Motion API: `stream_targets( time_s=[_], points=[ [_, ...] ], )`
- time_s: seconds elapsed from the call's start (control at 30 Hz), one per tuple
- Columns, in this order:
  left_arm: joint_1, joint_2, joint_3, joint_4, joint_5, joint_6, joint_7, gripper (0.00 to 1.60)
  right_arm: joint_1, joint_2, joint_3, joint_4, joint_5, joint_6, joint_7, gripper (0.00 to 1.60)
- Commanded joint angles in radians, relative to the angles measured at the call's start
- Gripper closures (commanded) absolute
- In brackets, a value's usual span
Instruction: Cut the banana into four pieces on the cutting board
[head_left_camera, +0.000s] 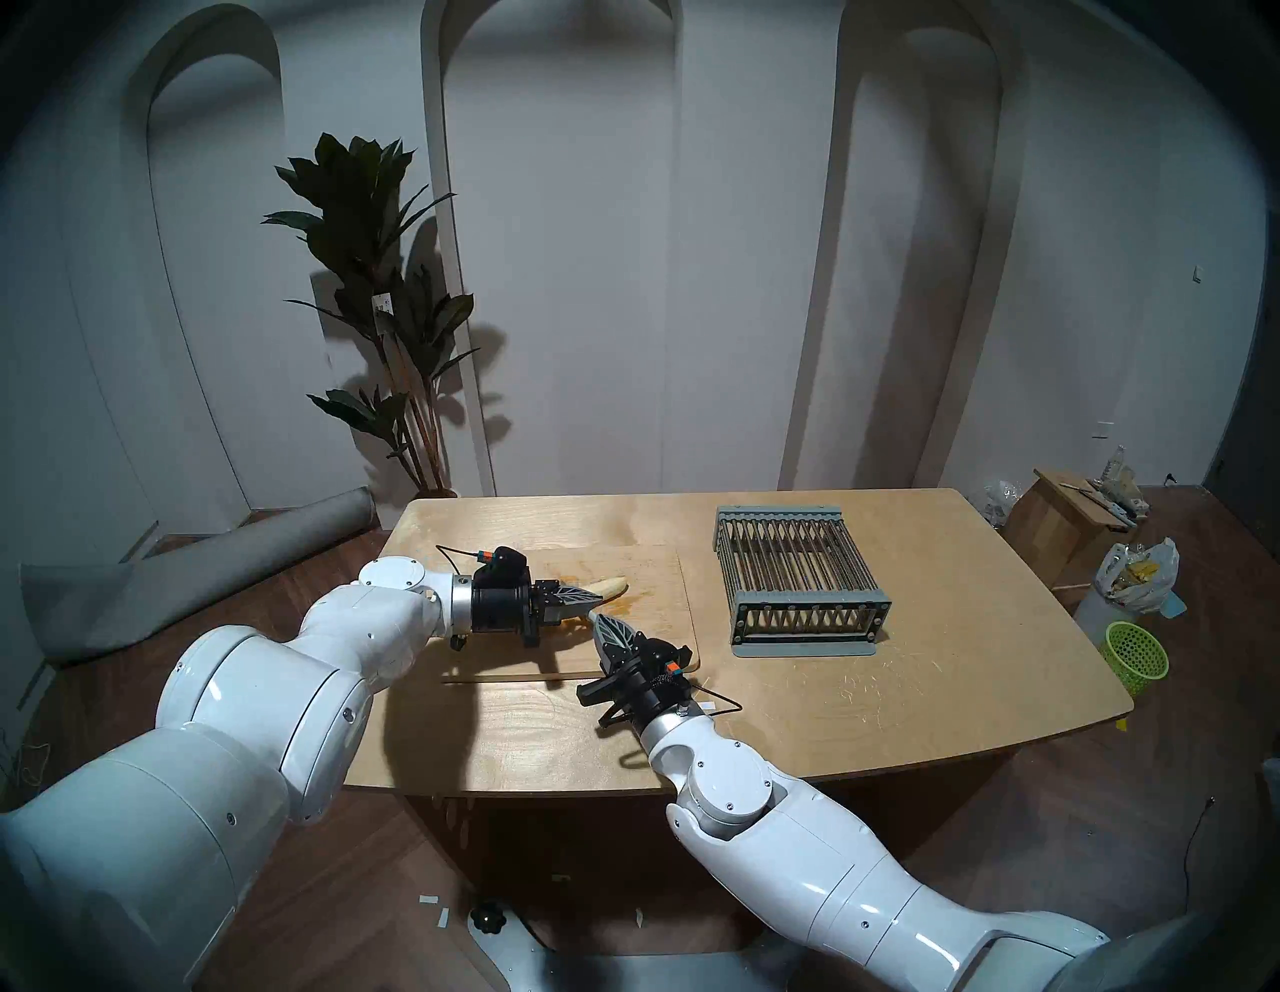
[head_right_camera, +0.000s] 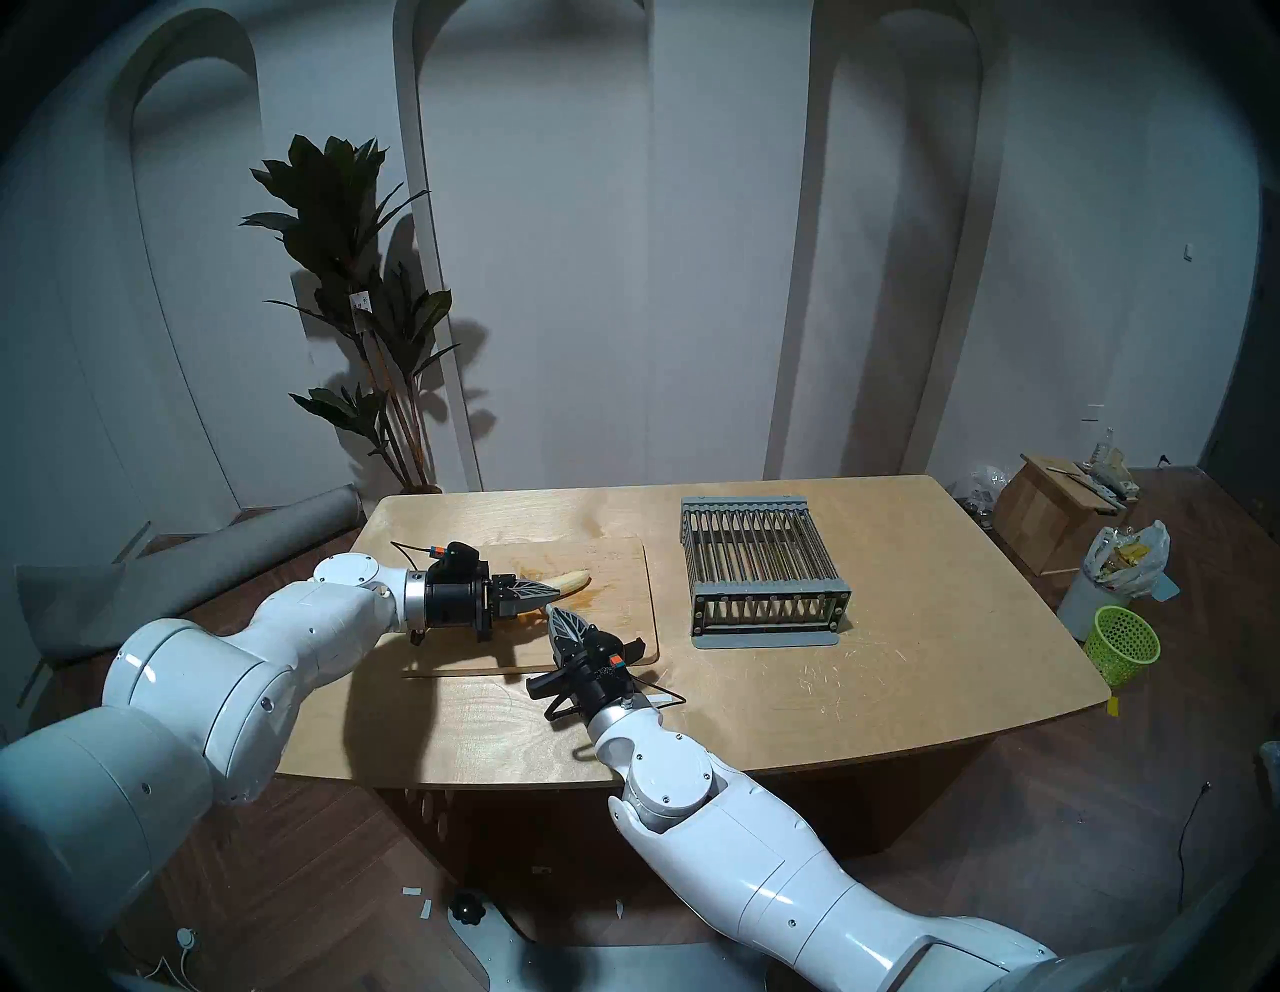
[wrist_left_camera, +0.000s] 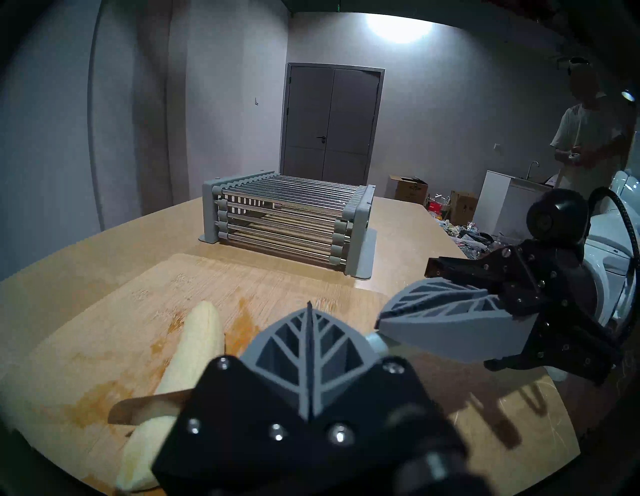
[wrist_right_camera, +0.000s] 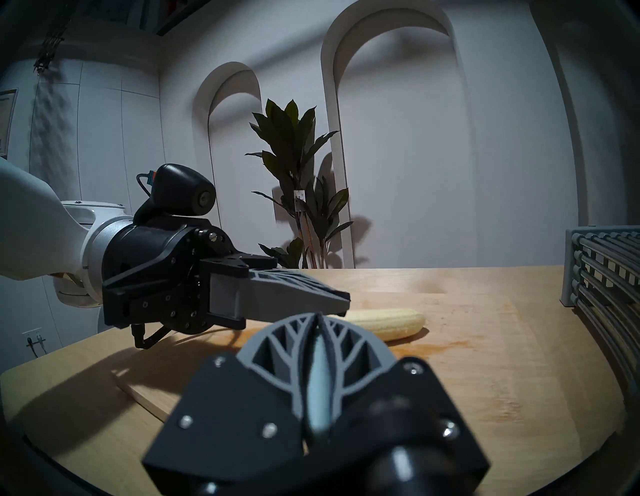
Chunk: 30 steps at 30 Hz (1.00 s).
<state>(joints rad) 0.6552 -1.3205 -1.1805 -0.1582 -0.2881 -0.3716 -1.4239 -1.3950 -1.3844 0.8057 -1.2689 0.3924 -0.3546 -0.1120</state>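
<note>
Right gripper clamped on knife handle — blade lies across banana, sunk in near its midpoint. Left gripper pinched shut, empty, hovering beside the banana. Banana lies on board.

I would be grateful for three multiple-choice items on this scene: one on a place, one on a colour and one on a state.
1. Where does the banana lie? A on the floor; B on the cutting board; C on a plate.
2. What colour is the basket on the floor? A red; B black; C lime green.
3. How do the left gripper fingers stand? A shut together; B wide open; C around a cup.
Answers: B, it rests on the smeared board; C, its mesh is lime green; A, no gap shows between them.
</note>
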Motion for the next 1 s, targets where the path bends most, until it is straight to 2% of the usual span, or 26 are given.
stream_targets(
  time_s=[0.0, 0.97],
  points=[
    [-0.005, 0.002, 0.018, 0.014, 0.018, -0.002, -0.006, 1.60, 0.008, -0.008, 0.006, -0.027, 0.003, -0.003, -0.003, 1.60],
    [-0.030, 0.005, 0.078, 0.035, 0.053, 0.016, 0.019, 1.60, 0.024, -0.014, 0.011, -0.008, 0.025, 0.005, 0.007, 1.60]
  ],
)
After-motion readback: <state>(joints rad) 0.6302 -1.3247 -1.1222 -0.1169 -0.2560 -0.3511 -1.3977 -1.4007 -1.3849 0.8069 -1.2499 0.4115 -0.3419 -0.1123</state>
